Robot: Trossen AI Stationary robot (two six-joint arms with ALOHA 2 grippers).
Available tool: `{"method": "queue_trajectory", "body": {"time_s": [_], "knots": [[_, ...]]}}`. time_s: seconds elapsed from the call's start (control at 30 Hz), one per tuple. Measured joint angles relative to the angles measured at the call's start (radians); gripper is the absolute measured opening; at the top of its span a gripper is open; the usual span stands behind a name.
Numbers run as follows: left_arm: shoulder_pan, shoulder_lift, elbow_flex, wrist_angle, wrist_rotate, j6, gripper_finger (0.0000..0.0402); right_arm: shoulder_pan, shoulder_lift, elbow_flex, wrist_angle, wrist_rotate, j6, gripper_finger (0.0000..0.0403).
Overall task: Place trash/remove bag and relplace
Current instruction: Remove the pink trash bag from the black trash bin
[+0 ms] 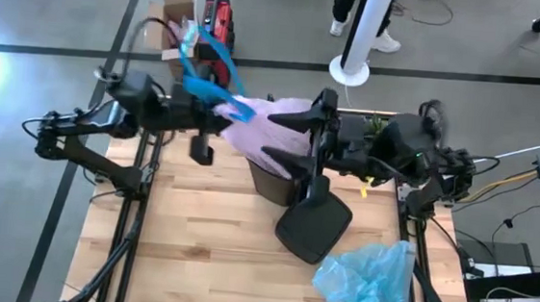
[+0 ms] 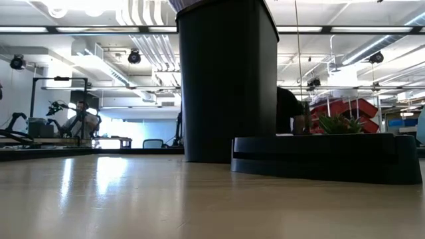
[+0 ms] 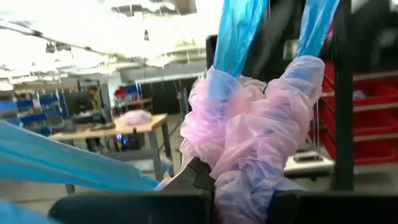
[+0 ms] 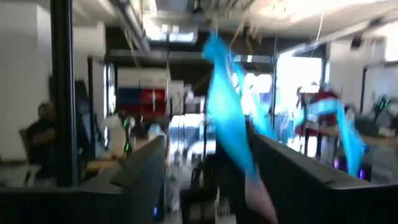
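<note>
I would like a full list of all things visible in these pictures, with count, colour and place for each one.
bag: one, pale pink with blue ties, lifted over the bin at the table's far edge
bin: one, black, upright, table middle
lid: one, black, lying on the table beside the bin
replacement bag: one, light blue, crumpled, near right corner of the table
cardboard box: one, brown, on the floor beyond the table
table: one, light wood
left gripper: one, dark, shut on the bag near its ties
right gripper: one, dark, open, at the bag over the bin
</note>
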Motion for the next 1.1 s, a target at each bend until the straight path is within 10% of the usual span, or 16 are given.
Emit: {"method": "queue_trajectory", "body": {"time_s": [0.23, 0.5, 1.1], "knots": [[-0.001, -0.139, 0.000, 0.082, -0.047, 0.017, 0.0000, 0.000, -0.004, 0.001, -0.165, 0.000, 0.106, 0.0342], [0.000, -0.296, 0.000, 0.066, -0.131, 0.053, 0.0000, 0.000, -0.004, 0.001, -0.187, 0.000, 0.121, 0.0341], [0.000, -0.246, -0.012, -0.543, -0.356, -0.170, 0.0000, 0.018, -0.005, -0.010, -0.208, 0.000, 0.172, 0.0327]]}}
